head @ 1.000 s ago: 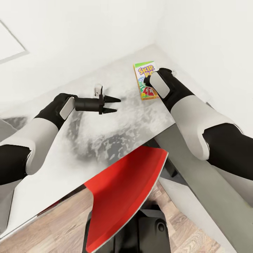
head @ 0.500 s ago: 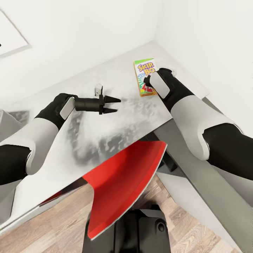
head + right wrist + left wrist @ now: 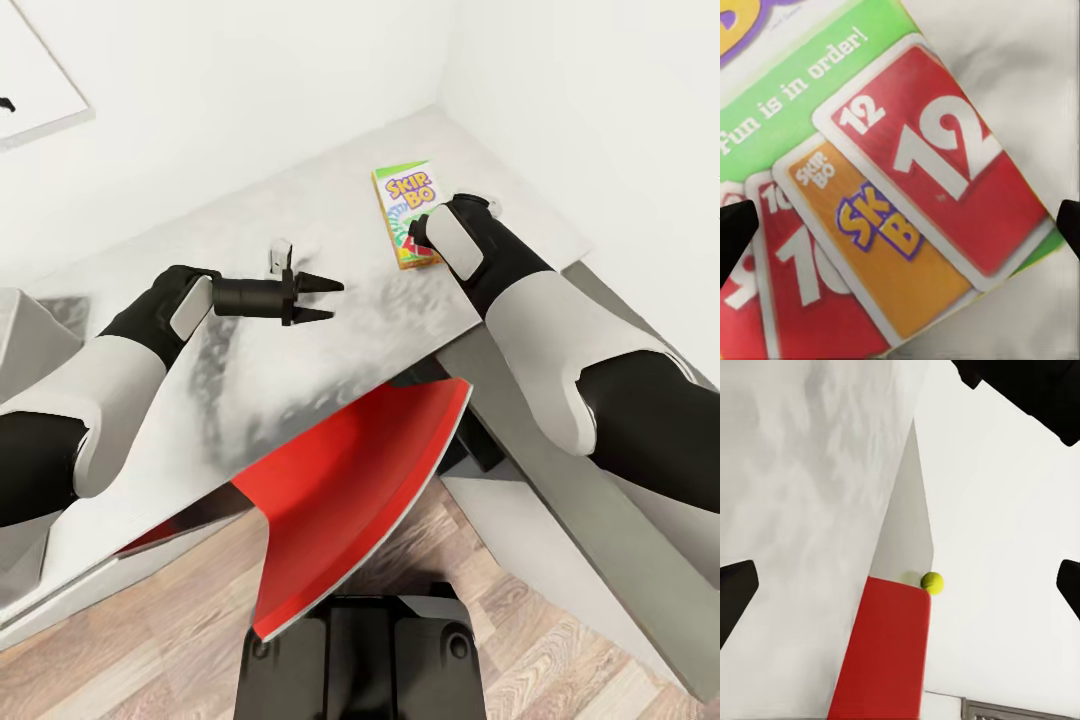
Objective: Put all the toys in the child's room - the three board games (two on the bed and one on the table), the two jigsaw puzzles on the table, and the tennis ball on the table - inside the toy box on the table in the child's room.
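An orange-green Skip-Bo board game (image 3: 403, 203) lies flat on the white table (image 3: 330, 350) near the far right corner. My right wrist (image 3: 452, 238) hangs over the box's near end and hides the fingers in the head view. In the right wrist view my right gripper (image 3: 900, 225) is open, and the box's printed cards (image 3: 870, 225) are close beneath it between the fingertips. My left gripper (image 3: 325, 299) hovers open over the middle of the table and holds nothing. In the left wrist view the tennis ball (image 3: 932, 582) rests on a white surface beside a red panel (image 3: 881, 652).
A red chair (image 3: 350, 500) is tucked under the table's near edge, above my dark base (image 3: 360, 660). The desk's grey side panel (image 3: 570, 490) runs down the right. White walls meet behind the table. Wood floor (image 3: 160, 650) shows below.
The whole picture has shifted, so the camera moved. The Skip-Bo box now shows a little farther out from under my right wrist. Both arms keep their pose and both grippers stay open.
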Controlling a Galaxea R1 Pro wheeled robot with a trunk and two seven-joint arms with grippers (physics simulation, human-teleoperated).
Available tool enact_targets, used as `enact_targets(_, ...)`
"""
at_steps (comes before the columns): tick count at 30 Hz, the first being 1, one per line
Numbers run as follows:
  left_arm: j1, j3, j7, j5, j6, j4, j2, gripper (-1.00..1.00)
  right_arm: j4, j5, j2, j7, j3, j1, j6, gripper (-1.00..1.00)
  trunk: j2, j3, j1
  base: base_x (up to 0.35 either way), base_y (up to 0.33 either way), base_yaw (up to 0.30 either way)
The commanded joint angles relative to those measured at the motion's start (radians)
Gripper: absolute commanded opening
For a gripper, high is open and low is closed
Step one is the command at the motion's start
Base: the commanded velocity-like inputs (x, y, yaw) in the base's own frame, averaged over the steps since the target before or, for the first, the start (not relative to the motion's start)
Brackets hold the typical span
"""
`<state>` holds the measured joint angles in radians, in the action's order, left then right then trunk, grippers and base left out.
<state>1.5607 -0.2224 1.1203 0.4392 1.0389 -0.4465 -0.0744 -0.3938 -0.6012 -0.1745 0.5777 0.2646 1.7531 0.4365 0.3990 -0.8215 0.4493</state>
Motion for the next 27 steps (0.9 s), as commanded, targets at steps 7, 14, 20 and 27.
enact_targets(7, -0.009, -0.005, 0.004, 0.001, 0.004, 0.000, -0.001, 1.00, 0.044, -0.019, 0.000, 0.007, 0.004, 0.000, 0.005, 1.00, 0.001, -0.001, 0.001, -0.098, 0.000, 0.000)
enact_targets(14, -0.011, -0.005, 0.004, 0.000, 0.004, 0.000, -0.001, 1.00, 0.044, -0.019, 0.000, 0.007, 0.004, 0.000, 0.005, 1.00, 0.001, -0.001, 0.001, -0.081, 0.000, 0.000)
enact_targets(20, -0.011, -0.005, 0.004, 0.000, 0.004, 0.000, -0.001, 1.00, 0.044, -0.019, 0.000, 0.007, 0.004, 0.000, 0.005, 1.00, 0.001, -0.001, 0.001, -0.119, 0.000, 0.000)
enact_targets(27, -0.011, -0.005, 0.005, 0.000, 0.004, 0.000, -0.001, 1.00, 0.044, -0.019, 0.000, 0.007, 0.004, 0.000, 0.005, 1.00, 0.001, -0.001, 0.001, -0.131, 0.000, 0.000)
